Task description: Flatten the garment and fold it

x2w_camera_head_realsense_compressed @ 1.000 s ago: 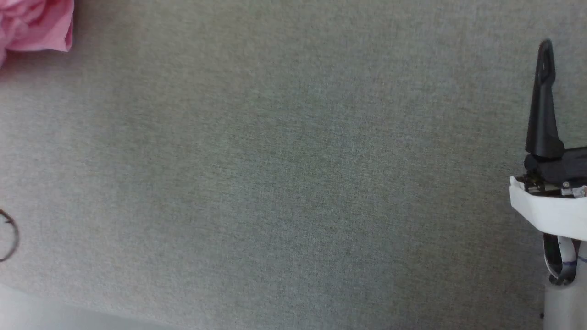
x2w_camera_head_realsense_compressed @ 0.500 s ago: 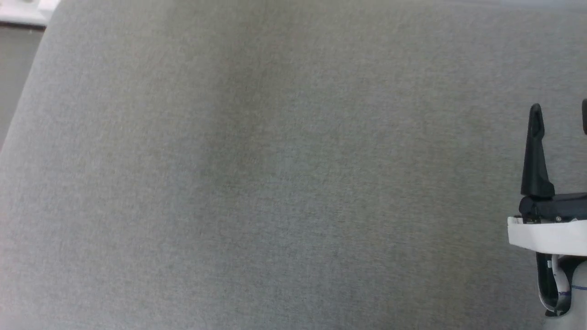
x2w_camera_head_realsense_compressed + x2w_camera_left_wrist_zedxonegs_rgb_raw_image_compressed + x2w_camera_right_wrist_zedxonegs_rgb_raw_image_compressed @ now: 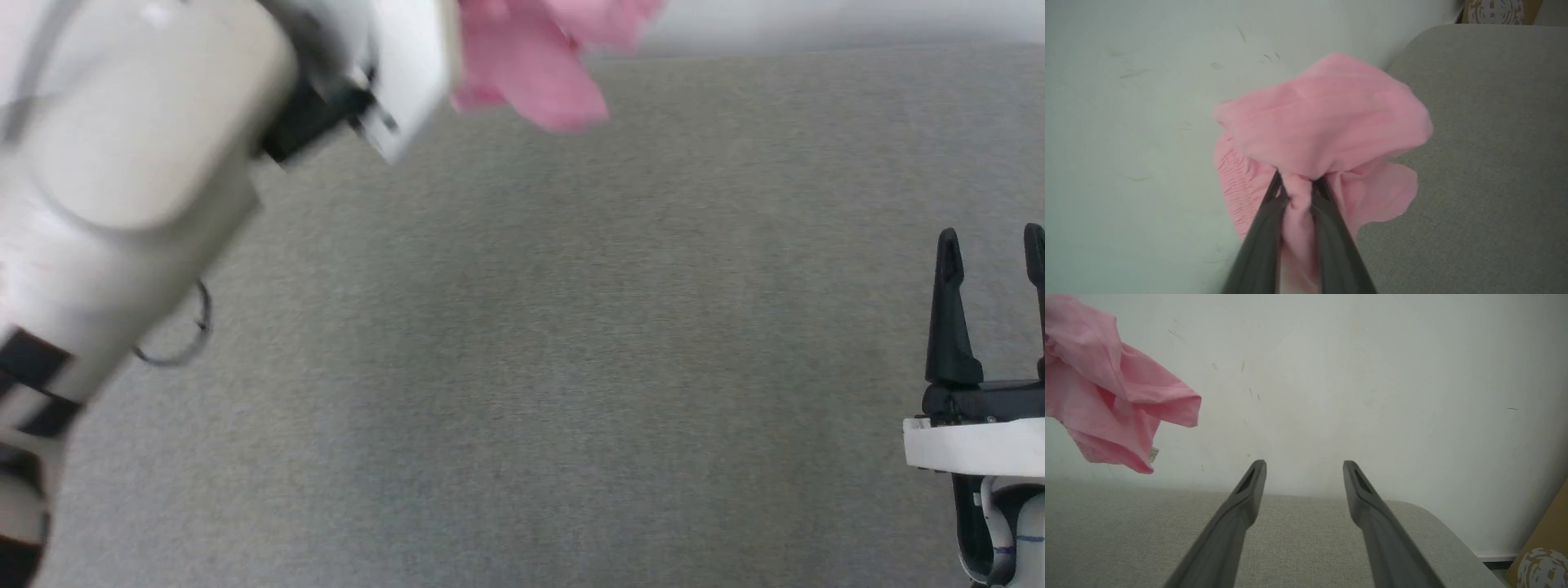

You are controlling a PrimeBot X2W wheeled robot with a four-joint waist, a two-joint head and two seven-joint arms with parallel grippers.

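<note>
The garment point(image 3: 1327, 122) hangs bunched in the air above the far edge of the grey cushion point(image 3: 1486, 163), clear of its surface. The left gripper point(image 3: 1298, 190) has it pinched, its two dark fingers closed tight on a twisted neck of pink cloth. From that pinch the thin fabric swells into a rounded, wrinkled bundle. The gathered waistband point(image 3: 1231, 179) shows along one side, and a loose flap droops over the cushion's edge. In the right wrist view a small white label point(image 3: 1153, 454) sits at the lowest hem.

In the head view the left arm point(image 3: 122, 163) reaches slantwise over the cushion's left part toward its far edge (pale, blurred and close to the camera), with the pink cloth spilling out beyond its wrist. A thin cable loop point(image 3: 175, 347) hangs under the forearm.

The right gripper point(image 3: 992, 245) stands over the cushion's near right part, well above the surface. Its fingers point toward the far edge, spread well apart, with nothing between them.

Behind the cushion's far edge rises a pale, scuffed wall point(image 3: 1372, 375). A brown box point(image 3: 1545, 547) stands just past the cushion's rounded right corner.
</note>
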